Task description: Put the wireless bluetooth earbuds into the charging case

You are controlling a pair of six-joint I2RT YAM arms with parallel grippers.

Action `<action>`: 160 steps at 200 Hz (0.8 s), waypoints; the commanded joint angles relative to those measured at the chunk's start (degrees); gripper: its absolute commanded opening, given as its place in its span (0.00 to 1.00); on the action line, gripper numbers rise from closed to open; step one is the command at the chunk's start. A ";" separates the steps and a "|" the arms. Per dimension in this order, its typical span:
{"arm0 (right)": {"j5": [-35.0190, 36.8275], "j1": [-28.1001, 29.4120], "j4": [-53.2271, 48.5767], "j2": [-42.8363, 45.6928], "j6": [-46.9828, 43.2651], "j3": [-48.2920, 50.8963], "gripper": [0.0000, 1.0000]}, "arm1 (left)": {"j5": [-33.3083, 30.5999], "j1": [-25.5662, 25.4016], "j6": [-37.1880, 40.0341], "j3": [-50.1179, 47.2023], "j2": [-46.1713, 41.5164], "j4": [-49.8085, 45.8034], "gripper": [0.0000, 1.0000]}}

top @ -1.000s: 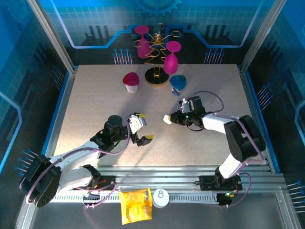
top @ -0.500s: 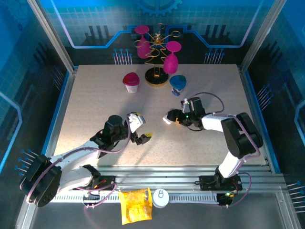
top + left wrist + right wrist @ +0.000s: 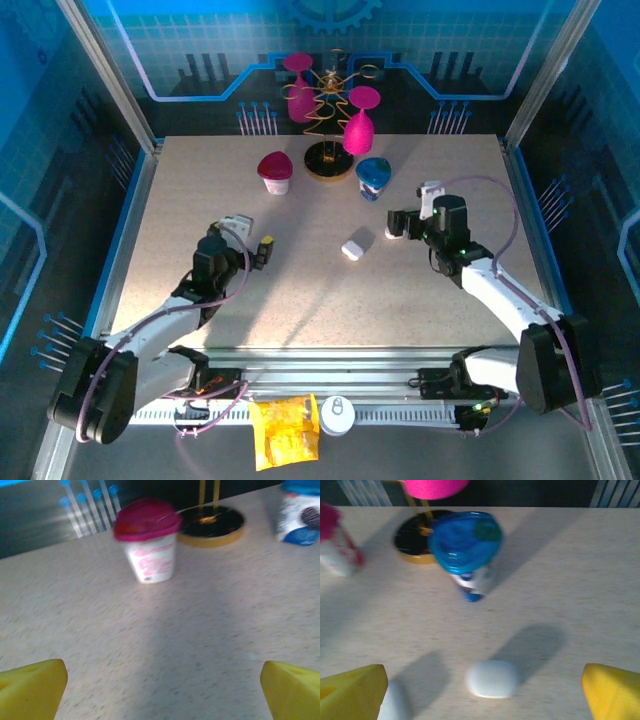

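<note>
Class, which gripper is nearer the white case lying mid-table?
Right. The right gripper sits open just to the right of the white case, apart from it; the left gripper is farther off on the case's left side.

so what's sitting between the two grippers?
A white pill-shaped plastic case lies on the table, roughly between the left gripper and right gripper, per the top view.

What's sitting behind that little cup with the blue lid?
In the right wrist view, a gold-rimmed round stand base sits behind and left of the blue-lidded cup, with a pink glass hanging above. The cup's lid covers the base's right edge.
</note>
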State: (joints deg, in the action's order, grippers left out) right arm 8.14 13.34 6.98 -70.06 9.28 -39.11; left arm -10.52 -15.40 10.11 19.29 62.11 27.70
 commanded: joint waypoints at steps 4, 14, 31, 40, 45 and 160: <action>6.32 -4.12 10.93 -1.84 -8.83 6.72 1.00 | 0.71 3.90 -3.18 -1.27 3.78 7.52 0.99; 5.03 -5.82 16.37 -3.43 -8.95 8.96 1.00 | 1.63 5.39 -3.76 -1.24 6.16 10.00 1.00; 3.00 -7.49 24.80 -6.98 -8.58 11.85 1.00 | 3.79 7.71 -4.90 -1.52 10.63 15.01 0.99; 1.91 -7.96 29.64 -9.01 -8.67 13.11 1.00 | 4.66 9.09 -6.51 -1.48 12.58 17.43 0.99; 1.34 -7.98 31.86 -10.09 -9.14 13.66 1.00 | 5.60 9.79 -7.13 -1.44 13.65 18.78 0.99; -5.25 -10.93 45.29 -18.18 -8.71 17.05 1.00 | 10.02 16.36 -10.42 2.81 26.84 25.02 0.99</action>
State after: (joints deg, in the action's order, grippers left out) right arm 3.81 3.18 48.64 -88.01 1.19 -22.37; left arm -1.61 0.60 1.23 20.86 88.84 49.84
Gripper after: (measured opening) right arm 0.996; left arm 0.994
